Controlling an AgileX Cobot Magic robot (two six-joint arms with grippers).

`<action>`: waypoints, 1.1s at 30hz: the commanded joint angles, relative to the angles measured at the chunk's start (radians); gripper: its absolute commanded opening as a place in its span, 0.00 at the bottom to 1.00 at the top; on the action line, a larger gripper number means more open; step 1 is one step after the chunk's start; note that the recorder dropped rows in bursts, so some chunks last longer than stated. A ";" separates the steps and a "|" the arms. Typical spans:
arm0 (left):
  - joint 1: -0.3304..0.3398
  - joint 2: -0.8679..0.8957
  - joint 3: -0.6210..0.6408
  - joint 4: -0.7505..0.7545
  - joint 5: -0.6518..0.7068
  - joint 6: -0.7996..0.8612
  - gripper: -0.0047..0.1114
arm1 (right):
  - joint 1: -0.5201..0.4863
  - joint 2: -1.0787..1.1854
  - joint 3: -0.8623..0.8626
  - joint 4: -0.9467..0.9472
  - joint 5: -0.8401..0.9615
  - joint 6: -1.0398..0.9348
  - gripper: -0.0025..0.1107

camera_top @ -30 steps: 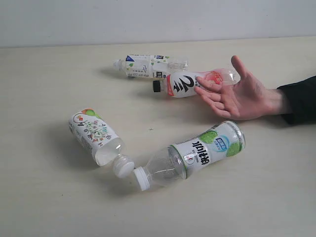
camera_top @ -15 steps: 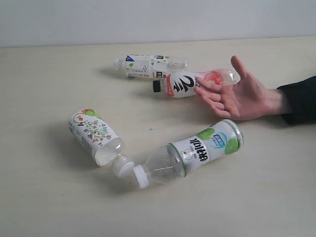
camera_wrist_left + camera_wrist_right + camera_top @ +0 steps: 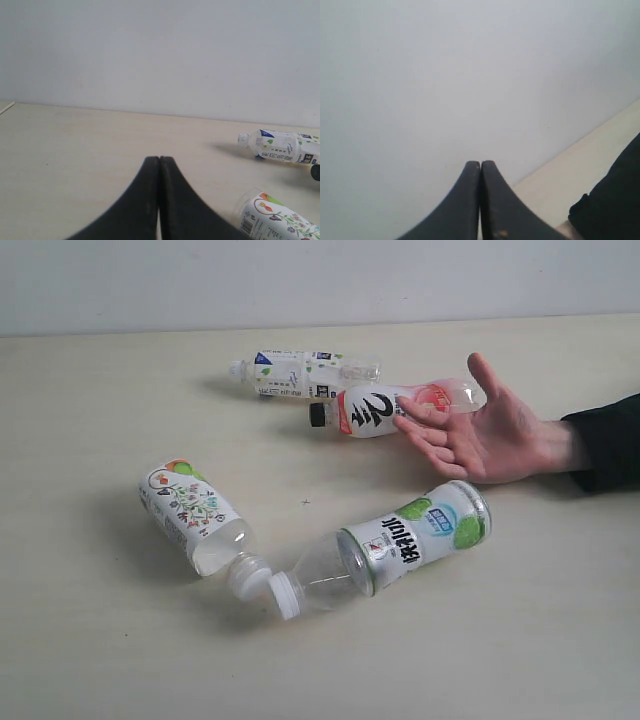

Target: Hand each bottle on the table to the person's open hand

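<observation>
Four small clear drink bottles lie on their sides on a pale beige tabletop (image 3: 90, 400). In the exterior view, a blue-green-label bottle (image 3: 300, 373) lies at upper centre. Just in front of it is a black-script-label bottle (image 3: 385, 408) with a black cap. Its clear end is partly hidden by the fingertips of the person's open hand (image 3: 490, 435), which reaches in palm up from the right.

A floral-label bottle (image 3: 190, 512) sits at lower left, its white cap almost meeting the white cap of a lime-label bottle (image 3: 400, 545) at lower centre, just below the hand. Neither arm shows in this view.

The wrist views show the left gripper (image 3: 159, 167) and right gripper (image 3: 480, 170), each with jaws pressed together and empty. No bottle is in the hand yet.

The likely troubles:
- A bottle on its side may roll away at a glancing touch.
- Reaching for one of the near-touching caps may knock its neighbour.
- A reach for the script bottle could strike the fingers.
</observation>
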 commanded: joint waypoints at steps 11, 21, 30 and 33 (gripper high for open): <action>-0.006 -0.005 0.001 0.003 -0.005 0.000 0.04 | -0.006 0.018 0.005 0.157 -0.479 -0.014 0.02; -0.006 -0.005 0.001 0.003 -0.005 0.000 0.04 | -0.006 0.474 -0.401 -0.030 -0.052 -0.411 0.02; -0.006 -0.005 0.001 0.003 -0.005 0.000 0.04 | -0.006 0.975 -0.855 -0.144 0.617 -0.572 0.02; -0.006 -0.005 0.001 0.003 -0.005 0.000 0.04 | -0.006 1.104 -0.966 -0.058 0.828 -0.711 0.02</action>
